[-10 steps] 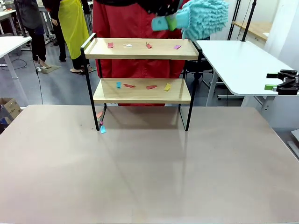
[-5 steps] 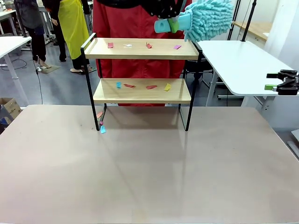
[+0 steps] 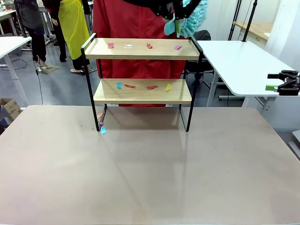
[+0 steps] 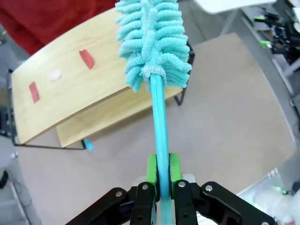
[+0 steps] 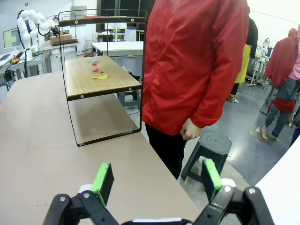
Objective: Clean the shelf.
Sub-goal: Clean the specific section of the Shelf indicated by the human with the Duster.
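Left gripper (image 4: 159,176): clenched on the slim, smooth teal handle of a duster (image 4: 153,51), green pads pressed flat against both sides. The handle runs straight out from the fingertips. At its far end sits a fluffy chenille head, thick with soft teal noodles.

Shelf (image 4: 108,79) lies beyond and below this gripper: two pale wood-grain boards in a thin black metal frame, raised rails at the ends. The duster head hangs over one end of the top board; contact cannot be told.

Paper scraps (image 3: 149,45), small and flat, in red, white, pink, yellow and blue, lie scattered on both boards. A couple more lie on the matte grey-beige table (image 3: 150,178) by one frame foot.

Right gripper (image 5: 157,180): released, jaws spread wide, pads well apart. The shelf stands well ahead of it, off to the left in its wrist view. Nearer to it stands a person (image 5: 192,61) in a glossy red jacket, beside a round black stool (image 5: 212,143).
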You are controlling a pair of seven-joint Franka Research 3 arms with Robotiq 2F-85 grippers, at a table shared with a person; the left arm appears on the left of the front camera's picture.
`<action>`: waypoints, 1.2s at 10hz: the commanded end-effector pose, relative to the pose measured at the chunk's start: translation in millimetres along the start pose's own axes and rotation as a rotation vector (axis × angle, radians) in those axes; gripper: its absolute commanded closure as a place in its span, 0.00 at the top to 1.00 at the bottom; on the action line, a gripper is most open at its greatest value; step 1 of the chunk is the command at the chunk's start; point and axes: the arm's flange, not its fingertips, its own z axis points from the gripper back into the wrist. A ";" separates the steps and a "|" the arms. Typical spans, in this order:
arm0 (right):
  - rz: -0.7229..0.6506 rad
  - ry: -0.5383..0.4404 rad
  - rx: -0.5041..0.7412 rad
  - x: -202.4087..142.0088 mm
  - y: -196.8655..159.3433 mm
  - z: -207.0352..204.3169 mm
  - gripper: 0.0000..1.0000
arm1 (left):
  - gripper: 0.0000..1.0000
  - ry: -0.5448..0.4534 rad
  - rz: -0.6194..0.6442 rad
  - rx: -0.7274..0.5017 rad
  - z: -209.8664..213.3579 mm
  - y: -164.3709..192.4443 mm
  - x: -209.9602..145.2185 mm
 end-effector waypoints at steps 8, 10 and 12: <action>-0.011 0.013 -0.001 7.4 0.0 -1.7 1.00 | 0.13 0.077 0.294 0.072 -22.4 -54.3 26.7; -0.011 0.013 -0.001 7.4 0.0 -1.7 1.00 | 0.13 0.092 0.308 0.062 -31.3 -58.6 25.1; -0.011 0.013 -0.001 7.4 0.0 -1.7 1.00 | 0.13 0.118 0.305 0.052 -42.7 -62.4 22.5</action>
